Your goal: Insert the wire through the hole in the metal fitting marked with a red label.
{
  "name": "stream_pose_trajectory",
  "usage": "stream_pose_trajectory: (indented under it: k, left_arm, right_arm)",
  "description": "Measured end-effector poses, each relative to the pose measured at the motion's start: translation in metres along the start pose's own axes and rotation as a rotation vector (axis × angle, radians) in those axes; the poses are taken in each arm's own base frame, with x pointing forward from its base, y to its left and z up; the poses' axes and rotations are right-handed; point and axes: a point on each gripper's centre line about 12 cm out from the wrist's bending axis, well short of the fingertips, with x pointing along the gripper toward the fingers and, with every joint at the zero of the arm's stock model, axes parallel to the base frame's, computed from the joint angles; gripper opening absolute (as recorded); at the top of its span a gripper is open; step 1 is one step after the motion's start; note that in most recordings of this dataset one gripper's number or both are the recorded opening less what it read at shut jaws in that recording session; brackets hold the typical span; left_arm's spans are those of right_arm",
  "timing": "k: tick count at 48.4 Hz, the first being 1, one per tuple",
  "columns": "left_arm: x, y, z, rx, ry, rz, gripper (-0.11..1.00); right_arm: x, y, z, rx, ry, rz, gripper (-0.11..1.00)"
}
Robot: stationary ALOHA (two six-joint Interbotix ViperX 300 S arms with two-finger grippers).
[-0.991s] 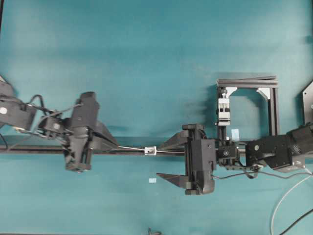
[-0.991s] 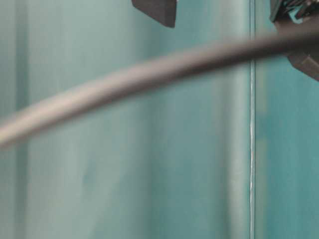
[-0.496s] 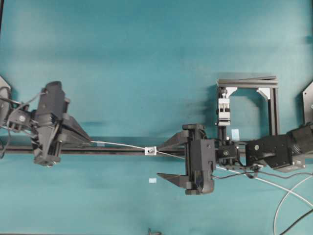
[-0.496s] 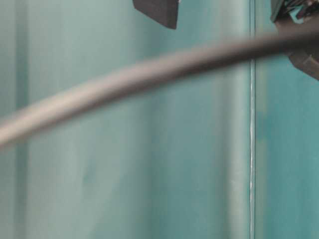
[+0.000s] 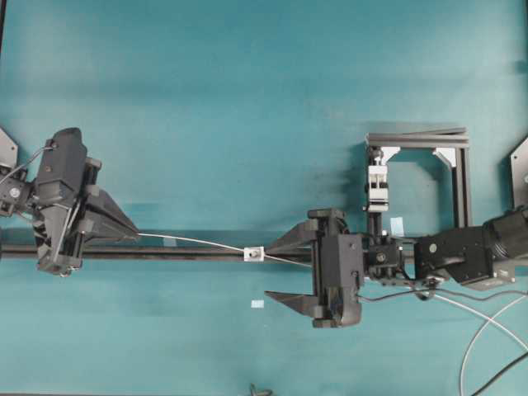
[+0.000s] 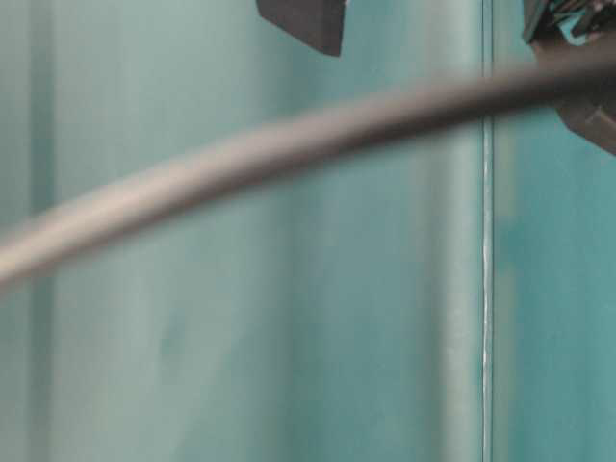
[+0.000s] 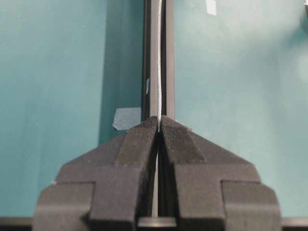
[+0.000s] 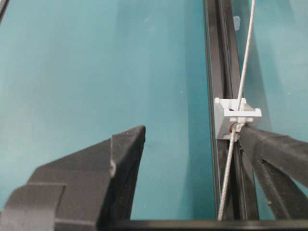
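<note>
Left gripper [image 7: 159, 126] fingers clamped on the wire [image 5: 194, 241] threaded through the metal fitting [image 5: 254, 254], right gripper [image 5: 293, 272] spread wide; overpulling risks dragging the tail free.

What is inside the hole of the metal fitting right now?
The wire runs through the metal fitting, entering on one side and leaving on the other. The hole itself is hidden by the wire and the right gripper's finger beside it.
</note>
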Motion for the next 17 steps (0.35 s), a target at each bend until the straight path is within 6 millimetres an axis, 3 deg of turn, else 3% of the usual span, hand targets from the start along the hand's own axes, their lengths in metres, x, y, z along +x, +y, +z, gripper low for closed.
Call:
stream_pose_trajectory:
  k: [17]
  left_arm:
    - [0.001,0.004,-0.010,0.011,0.040,0.017,-0.10]
  right_arm:
    - [0.000,0.000,0.000,0.000,-0.002,0.000,0.95]
